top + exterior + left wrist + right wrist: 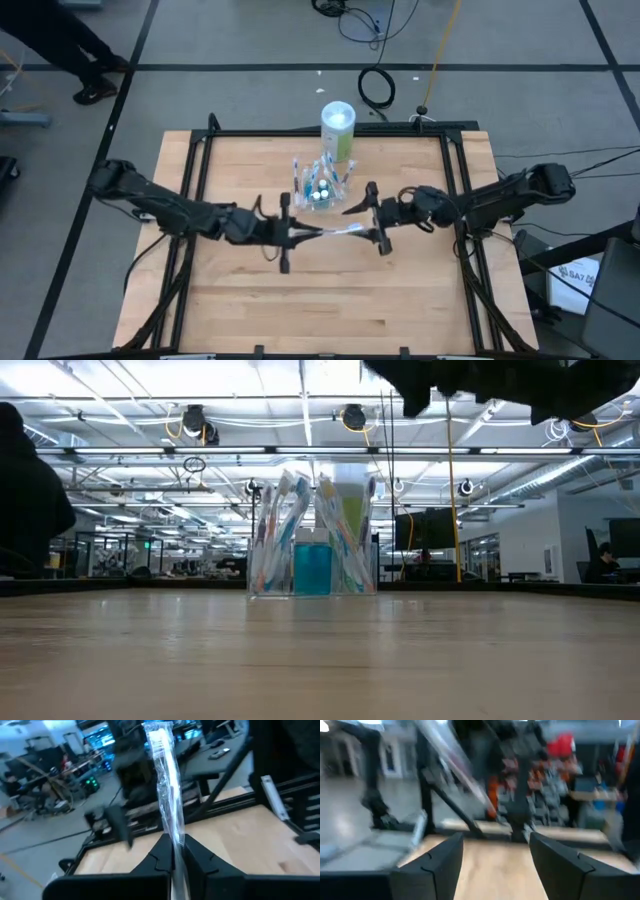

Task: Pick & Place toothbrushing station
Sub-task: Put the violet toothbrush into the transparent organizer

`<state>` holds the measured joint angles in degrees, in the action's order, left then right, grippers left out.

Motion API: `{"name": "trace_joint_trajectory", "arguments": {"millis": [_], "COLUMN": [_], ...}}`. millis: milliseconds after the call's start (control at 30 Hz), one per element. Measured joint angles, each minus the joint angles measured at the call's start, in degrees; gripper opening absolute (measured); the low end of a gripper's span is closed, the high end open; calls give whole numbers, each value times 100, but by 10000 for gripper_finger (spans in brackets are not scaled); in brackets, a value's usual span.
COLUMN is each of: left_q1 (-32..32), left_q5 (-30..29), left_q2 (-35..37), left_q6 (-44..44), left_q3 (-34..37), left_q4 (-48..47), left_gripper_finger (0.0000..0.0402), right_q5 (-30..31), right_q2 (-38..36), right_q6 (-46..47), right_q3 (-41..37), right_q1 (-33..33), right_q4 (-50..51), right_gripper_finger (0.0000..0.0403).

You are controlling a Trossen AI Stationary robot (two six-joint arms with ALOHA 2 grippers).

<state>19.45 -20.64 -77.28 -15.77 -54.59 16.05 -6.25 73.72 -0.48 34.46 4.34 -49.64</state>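
Two dark grippers are meeting mid-table: left gripper (290,234) is clamping a clear-wrapped toothbrush (335,232), while right gripper (375,218) is hanging with fingers apart.

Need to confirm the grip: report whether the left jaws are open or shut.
Shut. The left gripper clamps a clear-wrapped toothbrush, its jaws pressed against the wrapper with no gap.

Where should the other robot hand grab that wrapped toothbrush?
Probably at its free end. The left end effector already pinches one end of the wrapped toothbrush, which stretches toward the open right end effector, so come from the right.
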Motion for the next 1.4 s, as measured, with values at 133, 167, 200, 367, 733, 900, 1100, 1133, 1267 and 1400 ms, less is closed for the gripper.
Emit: {"name": "trace_joint_trajectory", "arguments": {"millis": [133, 167, 200, 367, 733, 900, 1100, 1133, 1267, 1400], "left_q1": [-225, -267, -305, -455, -556, -562, -560, -560, -570, -584], "left_q5": [-2, -2, -2, 9, -17, -13, -11, -25, -70, -219], "left_q2": [-415, -513, -609, -968, -1064, -1064, -1064, -1064, -1064, -1064], "left_q6": [86, 90, 111, 130, 253, 249, 275, 272, 261, 435], "left_q3": [4, 4, 4, 7, 7, 7, 7, 7, 7, 13], "left_q4": [612, 760, 878, 1294, 1353, 1355, 1309, 1285, 1225, 1078], "left_gripper_finger": [27, 30, 31, 25, 34, 35, 36, 37, 37, 38], "right_q5": [16, 21, 25, 128, 246, 261, 322, 408, 615, 664], "right_q2": [414, 523, 627, 1001, 1082, 1082, 1079, 1079, 1075, 1075], "right_q6": [-108, -139, -172, -216, -216, -126, -11, 17, 195, 112], "right_q3": [0, 0, 0, 0, 0, 0, 0, 0, 0, 0], "right_q1": [289, 338, 385, 454, 429, 345, 339, 352, 357, 348], "right_q4": [-1264, -1558, -1821, -2632, -2726, -2704, -2687, -2674, -2546, -2411], "right_gripper_finger": [226, 225, 223, 215, 138, 54, 18, 23, 25, 14]}}
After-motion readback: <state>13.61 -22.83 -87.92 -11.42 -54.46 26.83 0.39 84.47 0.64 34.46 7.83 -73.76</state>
